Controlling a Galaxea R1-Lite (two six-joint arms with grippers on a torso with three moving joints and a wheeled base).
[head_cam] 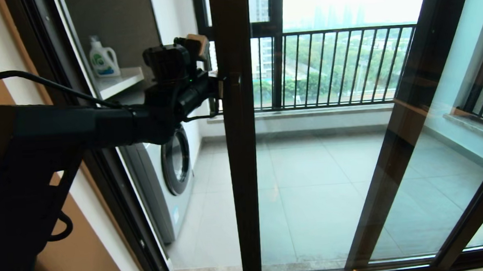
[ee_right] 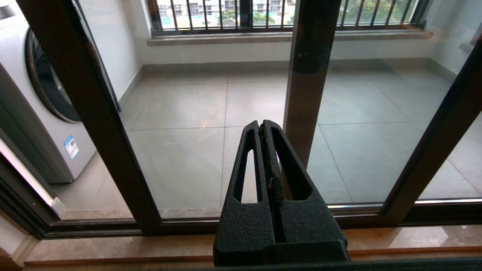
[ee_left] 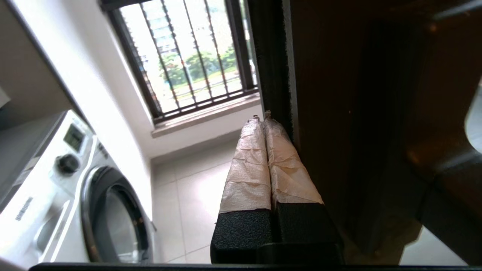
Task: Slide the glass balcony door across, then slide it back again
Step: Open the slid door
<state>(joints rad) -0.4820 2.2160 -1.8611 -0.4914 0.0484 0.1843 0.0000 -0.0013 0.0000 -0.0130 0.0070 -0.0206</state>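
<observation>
Nearest the head camera, the left arm reached forward, and the left claw [head_cam: 217, 88] sat against the left edge of the glass balcony door [head_cam: 238, 161], whose dark stile stood upright at centre with an open gap to its left. The claw was pinched narrow, its taped fingers [ee_left: 260, 162] together and holding nothing, pressed flat on the stile's edge. I judged this a sliding push in progress; which direction it belonged to could not be told. The next move would call for steady sideways pressure without slipping off the edge.

The left wrist view alone showed the fingers' contact. The right wrist view showed the right claw [ee_right: 265, 130] closed narrow, empty, apart from the glass. Beyond stood a washing machine [head_cam: 173, 177] and the railing [head_cam: 333, 67].
</observation>
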